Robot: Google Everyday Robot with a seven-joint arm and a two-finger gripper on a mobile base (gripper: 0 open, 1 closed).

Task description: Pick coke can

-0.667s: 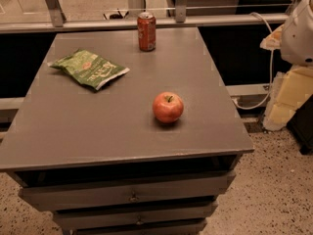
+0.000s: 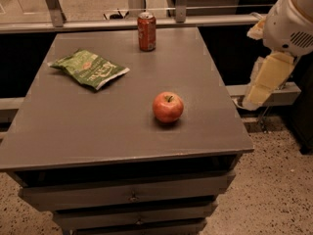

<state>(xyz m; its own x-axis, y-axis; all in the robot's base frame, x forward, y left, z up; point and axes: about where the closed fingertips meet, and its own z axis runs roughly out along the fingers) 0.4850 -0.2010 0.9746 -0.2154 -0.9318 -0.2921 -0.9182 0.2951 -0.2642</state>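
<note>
The coke can (image 2: 146,31) stands upright at the far edge of the grey table (image 2: 98,131); the gripper (image 2: 252,97) hangs beyond the table's right side, well apart from the can; it is open; a red apple (image 2: 168,107) sits nearer.

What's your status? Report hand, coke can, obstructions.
Hand right of the table, off its surface. Coke can upright at far edge, untouched. Apple and chip bag sit nearer, apart from it.

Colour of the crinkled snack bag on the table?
Crinkled snack bag: green with pale lettering, camera view. Cream gripper hangs right of the grey table.
</note>
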